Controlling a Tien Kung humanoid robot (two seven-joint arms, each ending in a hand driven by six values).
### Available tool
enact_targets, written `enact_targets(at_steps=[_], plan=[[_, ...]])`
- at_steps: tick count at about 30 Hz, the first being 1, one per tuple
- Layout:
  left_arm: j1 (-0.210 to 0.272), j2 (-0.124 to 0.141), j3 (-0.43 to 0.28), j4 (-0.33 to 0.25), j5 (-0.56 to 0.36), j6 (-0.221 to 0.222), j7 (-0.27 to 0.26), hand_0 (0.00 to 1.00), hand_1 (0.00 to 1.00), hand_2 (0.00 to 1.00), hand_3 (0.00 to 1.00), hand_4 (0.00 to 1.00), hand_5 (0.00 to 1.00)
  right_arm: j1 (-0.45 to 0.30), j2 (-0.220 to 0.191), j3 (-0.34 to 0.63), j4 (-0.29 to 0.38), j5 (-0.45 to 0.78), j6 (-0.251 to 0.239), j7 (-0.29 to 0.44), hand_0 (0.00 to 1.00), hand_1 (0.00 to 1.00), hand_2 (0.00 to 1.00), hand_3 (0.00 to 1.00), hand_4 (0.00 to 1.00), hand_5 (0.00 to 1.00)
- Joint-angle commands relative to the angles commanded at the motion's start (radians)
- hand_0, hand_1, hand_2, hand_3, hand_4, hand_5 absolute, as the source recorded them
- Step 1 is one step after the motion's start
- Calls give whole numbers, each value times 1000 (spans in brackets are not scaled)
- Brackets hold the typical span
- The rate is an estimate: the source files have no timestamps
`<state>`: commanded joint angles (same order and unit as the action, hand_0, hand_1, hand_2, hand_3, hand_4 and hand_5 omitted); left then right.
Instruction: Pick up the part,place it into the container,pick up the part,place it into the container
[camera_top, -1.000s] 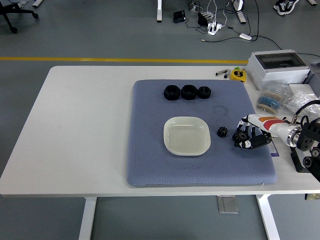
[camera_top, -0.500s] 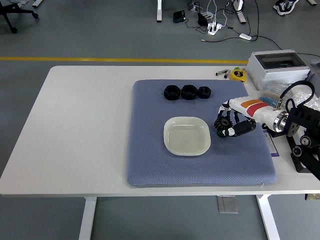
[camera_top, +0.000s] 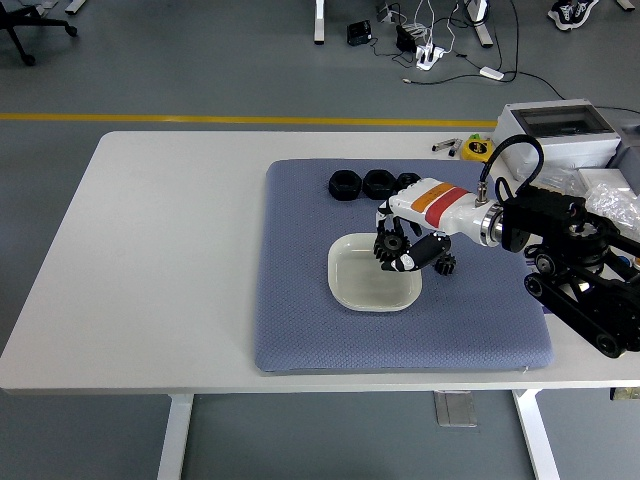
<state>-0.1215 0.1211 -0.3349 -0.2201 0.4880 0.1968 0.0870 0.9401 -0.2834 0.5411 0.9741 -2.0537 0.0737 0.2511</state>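
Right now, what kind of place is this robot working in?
Probably a robotics lab or workshop: grey floor with a yellow line, cables and a power strip lying loose, a white table with a blue mat.

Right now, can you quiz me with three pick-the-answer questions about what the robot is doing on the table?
1. Where is the robot's right hand?
A. above the white dish
B. on the bare table, left of the mat
C. on the grey box

2. How many black nuts sit in the row at the far side of the blue mat?
A. one
B. three
C. six

3. What are the right hand's fingers doing?
A. lying spread out flat
B. curling around a small black gear
C. holding a yellow tool

Answers:
1 A: the right hand hangs over the right part of the white dish.
2 B: three black nuts line up on the blue mat.
3 B: a small black gear shows between its curled fingers.
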Motion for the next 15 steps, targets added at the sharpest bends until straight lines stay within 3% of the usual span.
enact_targets(at_steps=[5,6,8,11,12,15], plan=[[-2,3,0,0,4,-3,0,746,764,793,707,743,685,36,48,-44,-50,-34,-2,-1,78,258,375,494,796,438],[-2,3,0,0,5,-4,0,746,764,792,707,743,686,41,56,-54,-61,-39,-1,0,81,303,427,503,845,427],[-3,4,-1,0,6,-4,0,746,764,792,707,743,686,50,71,-69,-83,-54,-4,4,81,303,427,503,845,427],[-3,4,0,0,4,-3,0,746,764,792,707,743,686,55,92,-89,-122,-90,-31,1,81,303,427,503,845,427],[-3,4,0,0,4,-3,0,746,766,793,707,741,685,56,96,-93,-132,-102,-38,-1,124,361,513,611,998,423],[-4,4,-1,0,5,-3,1,746,766,793,707,741,685,56,106,-105,-160,-140,-52,-3,124,361,513,611,998,423]])
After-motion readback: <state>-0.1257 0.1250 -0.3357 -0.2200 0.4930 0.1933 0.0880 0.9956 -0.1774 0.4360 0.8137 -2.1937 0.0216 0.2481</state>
